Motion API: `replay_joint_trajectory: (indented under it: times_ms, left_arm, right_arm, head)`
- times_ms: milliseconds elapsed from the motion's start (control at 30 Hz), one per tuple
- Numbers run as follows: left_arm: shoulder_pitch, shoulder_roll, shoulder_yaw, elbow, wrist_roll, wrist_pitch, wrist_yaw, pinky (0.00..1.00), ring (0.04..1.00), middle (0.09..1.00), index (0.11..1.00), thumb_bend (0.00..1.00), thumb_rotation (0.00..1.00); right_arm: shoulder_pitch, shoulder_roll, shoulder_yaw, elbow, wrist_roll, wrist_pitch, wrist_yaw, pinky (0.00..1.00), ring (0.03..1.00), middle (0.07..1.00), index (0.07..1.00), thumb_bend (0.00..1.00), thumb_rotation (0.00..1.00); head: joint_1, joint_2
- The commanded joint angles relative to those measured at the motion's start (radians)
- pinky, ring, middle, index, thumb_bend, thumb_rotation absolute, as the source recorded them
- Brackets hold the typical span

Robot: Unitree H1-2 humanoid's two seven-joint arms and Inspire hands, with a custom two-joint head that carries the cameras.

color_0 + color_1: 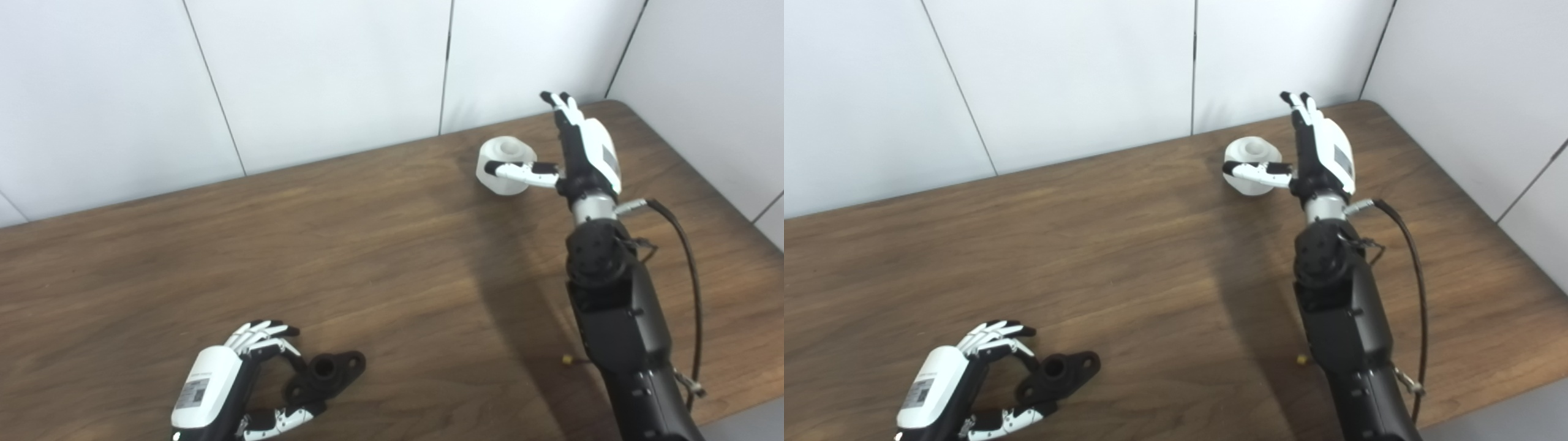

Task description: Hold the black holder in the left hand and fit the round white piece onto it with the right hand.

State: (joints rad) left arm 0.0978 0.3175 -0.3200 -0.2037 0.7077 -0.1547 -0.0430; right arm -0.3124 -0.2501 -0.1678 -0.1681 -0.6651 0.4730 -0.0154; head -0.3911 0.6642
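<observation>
The black holder (324, 373) lies flat on the wooden table (392, 257) near the front left; its long axis runs from lower left to upper right, and the round hole in its middle faces up; it looks like matte dark plastic, with a raised ring in the centre and rounded ears at the ends. The left hand (242, 383) curls around its left end with fingers above and thumb below, spread and not closed; I cannot tell if they touch it. The round white piece (506, 165) stands upright far back on the right, a short smooth cylinder with a shallow hollow on top. The right hand (572, 156) is beside it, fingers straight toward the wall, thumb reaching across the front of the piece; it grips nothing. Both hands carry a grey label; the writing is too small to read.
</observation>
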Motion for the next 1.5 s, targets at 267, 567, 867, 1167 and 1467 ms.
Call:
replay_joint_trajectory:
  times_ms: [267,567,867,1167,1467]
  left_arm:
    - [0.026,0.027,0.020,0.056,0.010,0.007,-0.025,0.87,0.838,0.772,0.486,0.52,0.04]
    - [0.024,0.028,0.024,0.056,0.005,0.009,-0.029,0.88,0.840,0.770,0.486,0.52,0.04]
    - [0.022,0.033,0.028,0.061,-0.004,0.001,-0.028,0.87,0.839,0.768,0.486,0.52,0.04]
    - [0.022,0.031,0.028,0.049,-0.002,0.010,-0.037,0.88,0.842,0.767,0.486,0.52,0.04]
    - [0.019,0.025,0.029,0.044,0.002,0.014,-0.037,0.87,0.840,0.769,0.486,0.52,0.04]
  right_arm:
    - [-0.156,-0.038,-0.069,0.171,-0.072,-0.003,0.033,0.82,1.000,1.000,0.813,0.87,0.32]
    - [-0.215,-0.028,-0.108,0.278,-0.095,-0.003,0.054,0.81,0.984,0.973,0.795,0.88,0.31]
    - [-0.214,-0.014,-0.097,0.280,-0.154,-0.003,0.091,0.81,0.969,0.950,0.786,0.91,0.33]
    - [-0.207,0.012,-0.101,0.252,-0.235,-0.003,0.151,0.83,0.965,0.938,0.782,0.92,0.36]
    - [-0.210,0.027,-0.099,0.256,-0.282,-0.003,0.167,0.82,0.965,0.930,0.787,0.91,0.36]
  head:
    - [-0.007,-0.001]
    - [-0.009,-0.001]
    - [-0.018,0.001]
    - [-0.017,0.005]
    - [-0.018,0.003]
